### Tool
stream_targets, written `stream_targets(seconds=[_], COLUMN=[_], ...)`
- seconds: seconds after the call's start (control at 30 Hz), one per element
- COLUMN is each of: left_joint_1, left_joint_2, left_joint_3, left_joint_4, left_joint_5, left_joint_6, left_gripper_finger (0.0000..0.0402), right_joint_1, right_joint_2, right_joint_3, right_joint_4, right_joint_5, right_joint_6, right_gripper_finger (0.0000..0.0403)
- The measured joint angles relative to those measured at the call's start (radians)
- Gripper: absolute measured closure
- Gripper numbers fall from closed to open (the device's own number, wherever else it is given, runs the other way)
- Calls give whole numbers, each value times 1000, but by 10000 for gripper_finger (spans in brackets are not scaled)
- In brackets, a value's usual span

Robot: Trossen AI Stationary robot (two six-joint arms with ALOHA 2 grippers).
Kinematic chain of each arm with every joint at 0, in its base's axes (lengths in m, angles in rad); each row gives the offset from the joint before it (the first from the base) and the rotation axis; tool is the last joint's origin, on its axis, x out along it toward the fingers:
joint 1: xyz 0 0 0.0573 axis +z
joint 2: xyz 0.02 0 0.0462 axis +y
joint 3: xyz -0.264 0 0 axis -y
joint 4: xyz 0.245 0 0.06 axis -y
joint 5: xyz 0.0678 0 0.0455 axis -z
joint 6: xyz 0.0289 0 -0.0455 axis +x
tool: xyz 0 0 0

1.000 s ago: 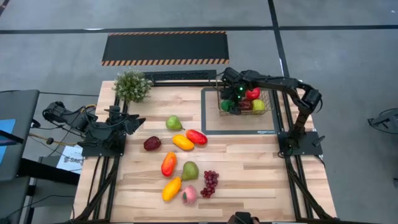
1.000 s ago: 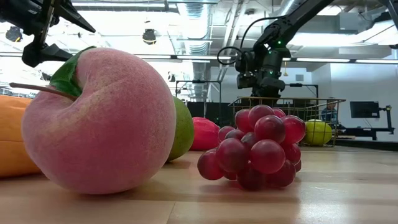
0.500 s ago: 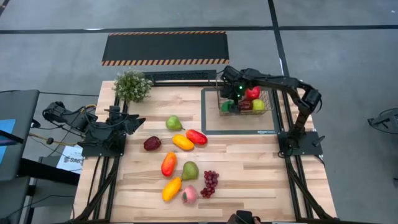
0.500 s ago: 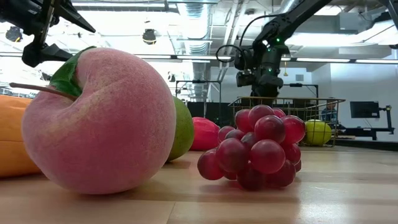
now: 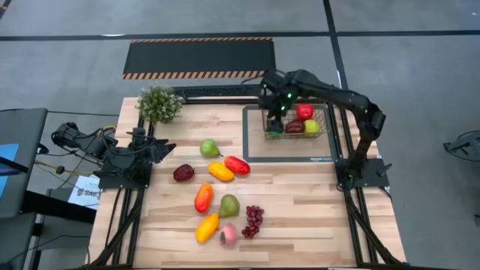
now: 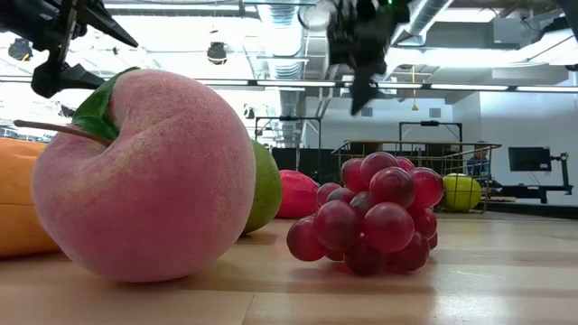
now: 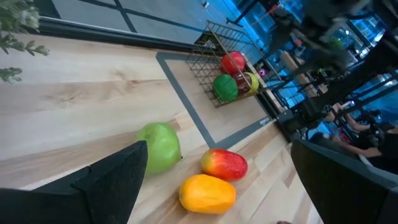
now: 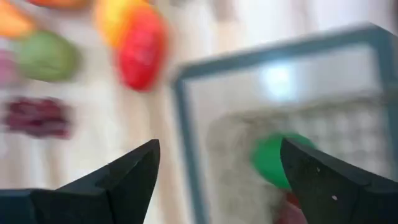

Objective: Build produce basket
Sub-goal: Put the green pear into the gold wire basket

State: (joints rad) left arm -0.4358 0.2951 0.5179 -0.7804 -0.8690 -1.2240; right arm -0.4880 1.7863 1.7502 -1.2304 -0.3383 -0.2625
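Note:
The dark wire basket [image 5: 297, 123] stands on a grey-framed mat at the table's far right. It holds a green lime [image 8: 277, 159], a red apple [image 5: 304, 111], a yellow-green fruit [image 5: 312, 126] and a dark red piece [image 5: 294, 127]. My right gripper [image 5: 271, 105] hangs open and empty above the basket's left end; it also shows high in the low view [image 6: 359, 86]. Loose produce lies mid-table: a green pear [image 5: 210, 148], a red mango [image 5: 237, 164], grapes [image 5: 254, 220] and a peach [image 5: 228, 235]. My left gripper [image 5: 166, 148] waits open at the table's left edge.
A potted plant [image 5: 159, 103] stands at the far left corner. The grey-framed mat [image 5: 255, 150] has bare room left of the basket. More loose fruit lies near the middle: a dark red piece [image 5: 183, 172], an orange-red mango [image 5: 203, 197], a second pear [image 5: 229, 205] and a yellow mango [image 5: 207, 226].
My right gripper has risen from low over the basket's left end to well above it, drifting slightly toward the table's far left. The lime stays in the basket.

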Motion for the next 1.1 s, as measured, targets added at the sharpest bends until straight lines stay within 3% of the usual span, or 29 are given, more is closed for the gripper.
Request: stream_targets(seconds=[0.23,0.5,0.8,1.1], left_joint_1=[0,0,0,0], left_joint_2=[0,0,0,3], left_joint_3=[0,0,0,0], left_joint_4=[0,0,-1,-39], left_joint_5=[36,53,64,104], left_joint_6=[13,34,61,60], left_gripper_finger=[17,17,17,17], right_joint_1=[277,538,667,694], right_joint_2=[0,2,77,215], right_joint_3=[39,39,39,47], right_joint_4=[87,371,535,693], right_joint_5=[-20,136,209,203], right_joint_6=[68,80,89,74], right_gripper_finger=[55,55,55,56])
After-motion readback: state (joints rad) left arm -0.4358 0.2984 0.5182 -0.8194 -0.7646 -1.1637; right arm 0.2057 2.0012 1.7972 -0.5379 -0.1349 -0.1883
